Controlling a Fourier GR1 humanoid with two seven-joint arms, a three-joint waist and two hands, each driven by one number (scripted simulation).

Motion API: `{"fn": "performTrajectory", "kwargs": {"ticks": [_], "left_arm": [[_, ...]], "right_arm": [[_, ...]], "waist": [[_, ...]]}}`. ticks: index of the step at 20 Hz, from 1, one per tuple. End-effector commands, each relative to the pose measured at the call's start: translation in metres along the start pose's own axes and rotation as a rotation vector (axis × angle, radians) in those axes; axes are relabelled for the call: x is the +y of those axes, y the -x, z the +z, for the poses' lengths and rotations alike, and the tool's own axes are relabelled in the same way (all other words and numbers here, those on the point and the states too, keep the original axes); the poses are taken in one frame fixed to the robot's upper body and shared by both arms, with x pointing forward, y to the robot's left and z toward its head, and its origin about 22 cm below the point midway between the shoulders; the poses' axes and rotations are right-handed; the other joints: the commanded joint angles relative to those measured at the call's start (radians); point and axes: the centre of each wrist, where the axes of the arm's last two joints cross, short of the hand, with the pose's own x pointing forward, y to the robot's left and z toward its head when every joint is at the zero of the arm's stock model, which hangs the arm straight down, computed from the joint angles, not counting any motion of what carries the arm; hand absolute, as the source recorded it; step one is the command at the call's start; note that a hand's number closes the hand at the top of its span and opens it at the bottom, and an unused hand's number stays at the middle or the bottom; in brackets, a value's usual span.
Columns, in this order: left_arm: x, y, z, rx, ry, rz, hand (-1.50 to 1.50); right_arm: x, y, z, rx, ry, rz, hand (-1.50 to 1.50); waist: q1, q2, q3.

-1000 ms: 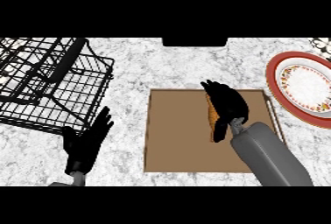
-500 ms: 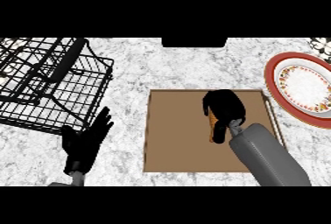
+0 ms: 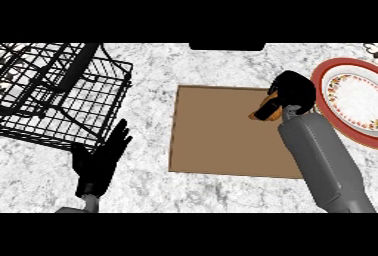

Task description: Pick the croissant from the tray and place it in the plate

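My right hand [image 3: 294, 90] is curled round the golden-brown croissant [image 3: 267, 110], holding it over the right edge of the flat brown tray [image 3: 214, 135]. Only the croissant's lower left part shows below the fingers. The red-rimmed plate [image 3: 353, 100] with a flowered white centre lies just to the right of the hand, partly cut off by the view's edge. My left hand [image 3: 100, 162] rests open at the lower left, fingers up, on the marble counter.
A black wire dish rack [image 3: 55, 92] fills the upper left, its corner close to the left hand's fingertips. A dark opening [image 3: 227, 46] sits at the counter's far edge.
The right hand closed on the croissant and has carried it up and to the right, from the tray's middle right toward the plate. The left hand has stayed still.
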Motion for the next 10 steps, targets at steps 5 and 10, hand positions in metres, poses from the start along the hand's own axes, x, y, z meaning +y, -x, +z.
{"fn": "performTrajectory", "kwargs": {"ticks": [5,10], "left_arm": [[-0.013,0.000,-0.006,0.031,0.042,-0.026,0.00],[-0.013,-0.003,-0.011,0.037,0.060,-0.042,0.00]], "right_arm": [[-0.083,-0.012,-0.030,0.444,0.517,-0.270,1.50],[-0.111,-0.008,-0.042,0.561,0.750,-0.353,1.50]], "waist": [[0.083,0.028,-0.006],[0.093,0.030,-0.005]]}}
